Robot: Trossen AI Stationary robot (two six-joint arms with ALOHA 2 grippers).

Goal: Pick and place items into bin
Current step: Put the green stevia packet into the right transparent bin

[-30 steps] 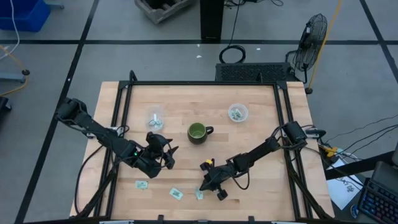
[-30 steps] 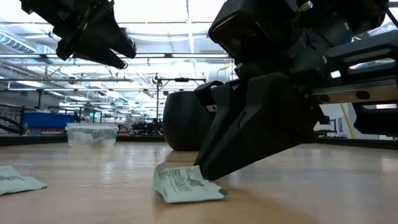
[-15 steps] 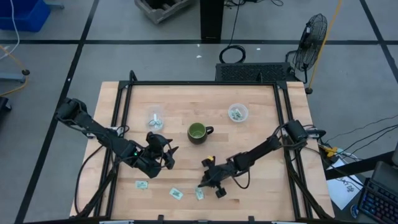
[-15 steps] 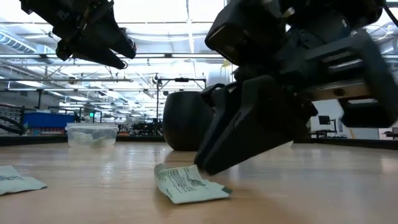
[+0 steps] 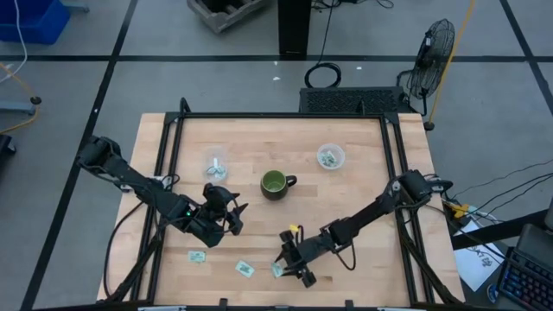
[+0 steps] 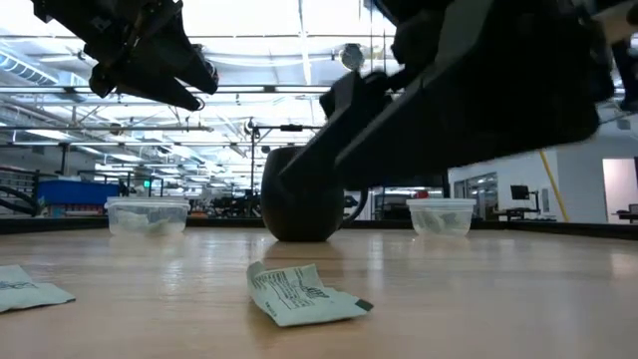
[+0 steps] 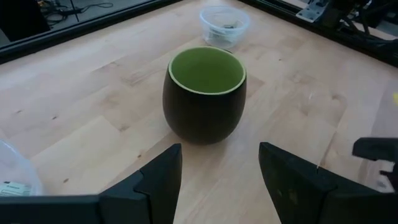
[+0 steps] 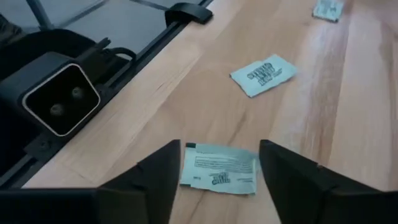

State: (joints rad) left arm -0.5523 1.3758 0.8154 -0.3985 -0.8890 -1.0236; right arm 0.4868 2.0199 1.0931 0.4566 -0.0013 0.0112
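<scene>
While the left gripper (image 5: 226, 210) is waiting spread, the right gripper (image 8: 217, 163) is hovering, fingers apart, over a packet (image 8: 219, 168).

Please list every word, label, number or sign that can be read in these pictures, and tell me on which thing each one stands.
No text can be read with certainty.
Packet between the right gripper fingers: dark printed lines and a logo, too blurred to read.
Second packet farther along the table: a printed block, too small to read.
Third packet at the far edge: unreadable.
Mug: no lettering visible.
</scene>
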